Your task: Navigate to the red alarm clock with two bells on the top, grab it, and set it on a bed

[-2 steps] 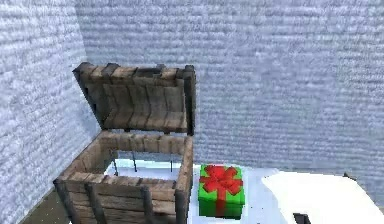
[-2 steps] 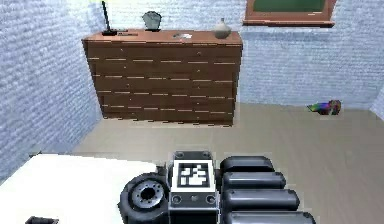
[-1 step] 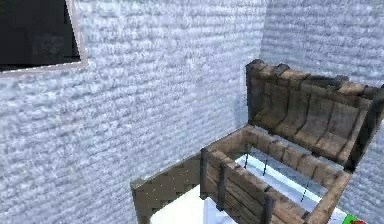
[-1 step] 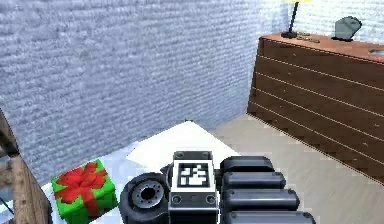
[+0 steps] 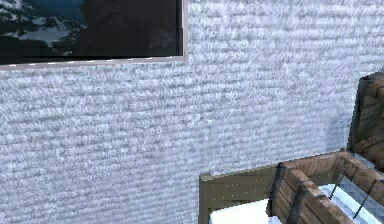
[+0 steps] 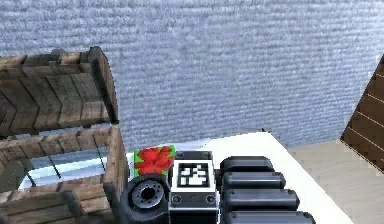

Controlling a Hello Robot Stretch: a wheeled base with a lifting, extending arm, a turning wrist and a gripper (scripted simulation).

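**Step in hand:** the grab. We judge the drive to the clock done, and we are already at a bed.

**Red alarm clock** [image 6: 153,160]: a small red lump with a green fringe. It lies on the white bed [image 6: 245,145], just beside the lower right corner of the slatted wooden crate [image 6: 60,95].

**Gripper** [image 6: 148,183]: its dark body sits low, right at the clock and below the crate's corner. We cannot tell its state. We also cannot tell whether it holds anything, since the clock lies on the bed at its far end.

**Arm** [image 6: 255,190]: black stacked segments over the bed, right of the crate.

**Next move, in our judgement:** secure the clock and lift it straight up, clear of the crate's slats, before setting it on the bed.

**Room:**
- A grey, rough-textured wall [image 6: 230,70] stands behind the crate.
- A framed picture [image 5: 90,30] hangs high on the wall, up and left of the crate.
- Tan floor [image 6: 340,165] lies beyond the bed, on the side away from the crate.
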